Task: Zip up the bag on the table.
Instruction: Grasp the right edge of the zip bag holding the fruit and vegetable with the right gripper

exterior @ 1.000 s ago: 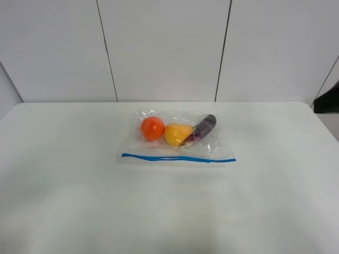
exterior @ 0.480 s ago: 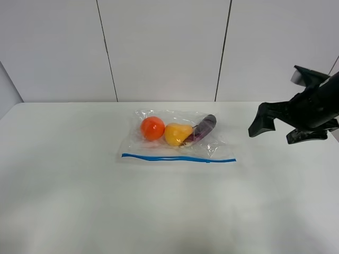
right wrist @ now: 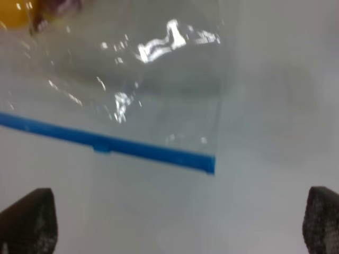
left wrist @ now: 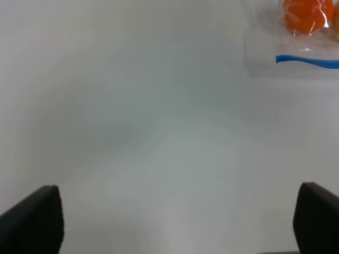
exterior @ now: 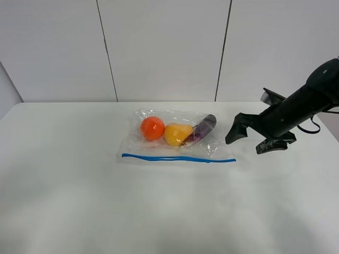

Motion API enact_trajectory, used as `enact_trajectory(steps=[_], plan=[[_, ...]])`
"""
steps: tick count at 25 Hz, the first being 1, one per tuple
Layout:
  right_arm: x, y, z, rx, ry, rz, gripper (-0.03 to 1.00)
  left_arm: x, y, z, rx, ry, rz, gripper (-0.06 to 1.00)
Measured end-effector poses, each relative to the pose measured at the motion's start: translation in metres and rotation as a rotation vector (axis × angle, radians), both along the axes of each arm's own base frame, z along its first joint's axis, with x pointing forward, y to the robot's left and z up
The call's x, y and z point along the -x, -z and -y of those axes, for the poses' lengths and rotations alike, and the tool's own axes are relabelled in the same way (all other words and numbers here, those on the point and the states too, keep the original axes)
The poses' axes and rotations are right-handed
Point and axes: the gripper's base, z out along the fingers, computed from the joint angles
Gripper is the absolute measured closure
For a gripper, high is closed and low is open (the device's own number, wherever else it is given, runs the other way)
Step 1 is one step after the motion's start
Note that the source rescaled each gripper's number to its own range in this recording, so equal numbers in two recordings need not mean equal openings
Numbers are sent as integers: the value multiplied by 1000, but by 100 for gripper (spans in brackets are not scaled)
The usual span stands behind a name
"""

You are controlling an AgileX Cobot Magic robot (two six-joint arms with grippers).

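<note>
Your left claw (left wrist: pixel 175 225) hangs over bare tabletop (left wrist: pixel 132 132). Its two black fingertips (left wrist: pixel 32 222) are spread as wide as they go, with nothing between them. Its wrist camera shows one corner of the bag (left wrist: pixel 259 47) well apart from the claw, with one end of the blue zip strip (left wrist: pixel 307 61) and the orange toy fruit (left wrist: pixel 307 15) showing through the plastic.

From the high camera, the bag (exterior: pixel 159 148) lies flat near the middle of the tabletop (exterior: pixel 63 185), with the blue zip strip (exterior: pixel 177 158) running along the edge nearest you. Inside, left to right, sit the orange toy fruit (exterior: pixel 152 128), a yellow toy pear (exterior: pixel 177 134) touching it, and a purple toy eggplant (exterior: pixel 204 128) leaning against the pear. You can't tell from these views whether the strip is pressed shut along its whole length.

Your right claw (exterior: pixel 244 145) is low, just beside the bag's right edge, and points toward it. It is fully spread and grips nothing. It doesn't touch the surface. In its wrist camera the right end of the strip (right wrist: pixel 209 162) and the crinkled clear corner of the bag (right wrist: pixel 175 79) lie just ahead of the parted fingertips (right wrist: pixel 26 222), apart from both.
</note>
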Motion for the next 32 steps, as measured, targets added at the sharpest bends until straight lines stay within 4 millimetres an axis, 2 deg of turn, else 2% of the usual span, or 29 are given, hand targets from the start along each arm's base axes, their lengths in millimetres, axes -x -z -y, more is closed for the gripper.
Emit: enact_trajectory(steps=[6,11,24,32], plan=[[-16,11,15,-107,21,-19,-3,0,0,0,0,0,0,-6],[-21,30,26,-291,0,-62,-3,0,0,0,0,0,0,-6],[-22,75,19,-400,-25,-153,-3,0,0,0,0,0,0,-6],[-24,76,16,-456,-34,-132,-3,0,0,0,0,0,0,-6]])
